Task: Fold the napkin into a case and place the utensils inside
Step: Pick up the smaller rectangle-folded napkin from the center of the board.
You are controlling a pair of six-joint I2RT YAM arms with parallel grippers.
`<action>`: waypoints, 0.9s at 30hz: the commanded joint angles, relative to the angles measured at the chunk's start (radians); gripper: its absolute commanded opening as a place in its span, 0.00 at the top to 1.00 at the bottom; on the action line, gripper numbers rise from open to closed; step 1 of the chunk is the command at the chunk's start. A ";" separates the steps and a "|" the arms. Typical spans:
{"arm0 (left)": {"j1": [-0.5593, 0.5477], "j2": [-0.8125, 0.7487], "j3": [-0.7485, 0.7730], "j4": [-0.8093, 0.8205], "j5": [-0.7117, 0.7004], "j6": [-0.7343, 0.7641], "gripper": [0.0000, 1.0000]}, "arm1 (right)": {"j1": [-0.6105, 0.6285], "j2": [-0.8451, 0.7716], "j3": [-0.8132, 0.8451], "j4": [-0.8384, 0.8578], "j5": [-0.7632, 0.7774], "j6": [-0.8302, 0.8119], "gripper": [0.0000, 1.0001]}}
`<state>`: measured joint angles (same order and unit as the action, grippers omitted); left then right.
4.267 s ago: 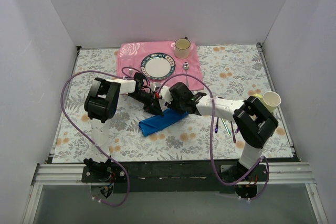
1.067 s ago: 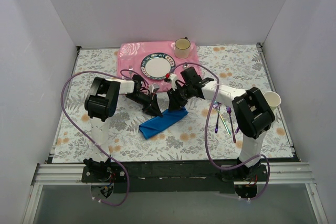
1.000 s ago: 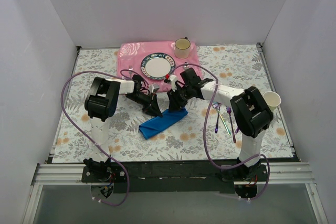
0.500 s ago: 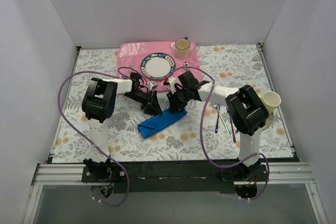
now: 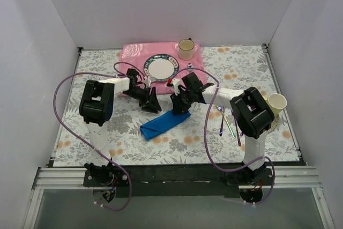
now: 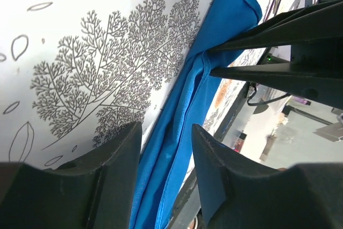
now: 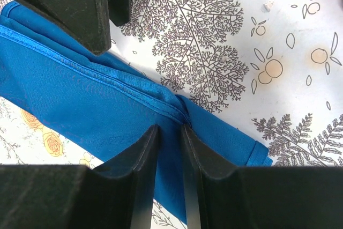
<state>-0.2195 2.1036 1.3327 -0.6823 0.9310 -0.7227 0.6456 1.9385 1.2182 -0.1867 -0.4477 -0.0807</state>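
Observation:
The blue napkin (image 5: 161, 125) lies on the table folded into a narrow strip, running from near left to far right. It also shows in the left wrist view (image 6: 225, 20) and the right wrist view (image 7: 69, 89). My right gripper (image 5: 179, 108) (image 7: 170, 130) is nearly shut, pinching the hemmed edge near the strip's far right end, where the cloth bunches. My left gripper (image 5: 151, 102) (image 6: 167, 132) is open and empty, just above the strip's far edge. The iridescent utensils (image 5: 228, 120) lie on the table to the right of the napkin.
A pink rose-patterned placemat (image 5: 131, 57) at the back holds a plate (image 5: 162, 68), a cup (image 5: 186, 49) and a silver spoon (image 5: 189, 67). Another cup (image 5: 277, 102) sits by the right arm. White walls enclose three sides of the floral tablecloth (image 5: 96, 132).
My right gripper swung down and left and closed on the napkin's far right end. My left gripper drew back up and left, off the cloth. The napkin shifted slightly left.

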 commanded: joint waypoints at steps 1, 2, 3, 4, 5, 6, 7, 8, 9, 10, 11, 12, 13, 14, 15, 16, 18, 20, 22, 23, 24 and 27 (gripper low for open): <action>-0.021 0.027 0.011 -0.016 -0.035 0.077 0.57 | 0.000 0.036 -0.031 -0.023 0.067 -0.004 0.68; -0.024 0.030 0.003 -0.014 -0.028 0.078 0.57 | 0.002 0.039 -0.031 -0.023 0.067 -0.002 0.68; -0.032 0.032 -0.004 -0.011 -0.018 0.078 0.57 | 0.000 0.039 -0.028 -0.025 0.066 0.001 0.68; -0.044 0.030 -0.018 -0.003 -0.017 0.080 0.57 | 0.000 0.040 -0.028 -0.025 0.063 0.001 0.68; -0.049 0.029 -0.024 0.003 -0.011 0.081 0.57 | 0.000 0.042 -0.028 -0.026 0.063 0.005 0.68; -0.055 0.029 -0.027 0.006 -0.008 0.078 0.57 | 0.000 0.043 -0.029 -0.023 0.063 0.007 0.68; -0.061 0.032 -0.030 0.013 -0.003 0.075 0.57 | 0.000 0.043 -0.031 -0.022 0.063 0.009 0.68; -0.064 0.033 -0.035 0.018 0.003 0.065 0.58 | 0.000 0.045 -0.031 -0.020 0.063 0.010 0.68; -0.066 0.036 -0.038 0.021 0.006 0.063 0.58 | 0.000 0.043 -0.032 -0.020 0.063 0.010 0.68; -0.072 0.041 -0.041 0.029 0.009 0.060 0.59 | 0.002 0.043 -0.034 -0.019 0.064 0.012 0.68; -0.076 0.042 -0.047 0.032 0.011 0.057 0.59 | 0.000 0.043 -0.032 -0.019 0.066 0.012 0.68; -0.080 0.045 -0.049 0.036 0.012 0.055 0.59 | 0.002 0.046 -0.032 -0.019 0.064 0.013 0.68; -0.084 0.052 -0.050 0.043 0.015 0.051 0.61 | 0.000 0.047 -0.031 -0.019 0.066 0.013 0.68; -0.086 0.053 -0.052 0.047 0.017 0.048 0.61 | 0.000 0.050 -0.029 -0.020 0.064 0.013 0.68; -0.086 0.056 -0.052 0.055 0.019 0.042 0.62 | 0.002 0.050 -0.029 -0.020 0.066 0.015 0.68; -0.087 0.058 -0.053 0.059 0.016 0.040 0.64 | 0.002 0.050 -0.029 -0.019 0.067 0.015 0.68; -0.086 0.056 -0.053 0.070 0.009 0.034 0.71 | 0.002 0.050 -0.031 -0.020 0.066 0.016 0.68; -0.086 0.050 -0.055 0.076 0.000 0.032 0.80 | 0.002 0.048 -0.031 -0.019 0.064 0.018 0.68; -0.086 0.042 -0.058 0.087 -0.004 0.034 0.87 | 0.000 0.043 -0.031 -0.020 0.058 0.019 0.68; -0.086 0.036 -0.061 0.089 -0.014 0.034 0.95 | -0.001 0.031 -0.035 -0.011 0.046 0.021 0.67; -0.086 0.029 -0.063 0.095 -0.018 0.035 0.98 | -0.004 0.019 -0.042 -0.002 0.031 0.022 0.66; -0.087 0.018 -0.061 0.090 -0.034 0.051 1.00 | -0.023 -0.036 -0.040 0.006 -0.078 0.012 0.57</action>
<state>-0.2974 2.1391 1.2869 -0.6273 0.9882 -0.7105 0.6411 1.9354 1.2091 -0.1677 -0.4694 -0.0521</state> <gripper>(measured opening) 0.026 0.388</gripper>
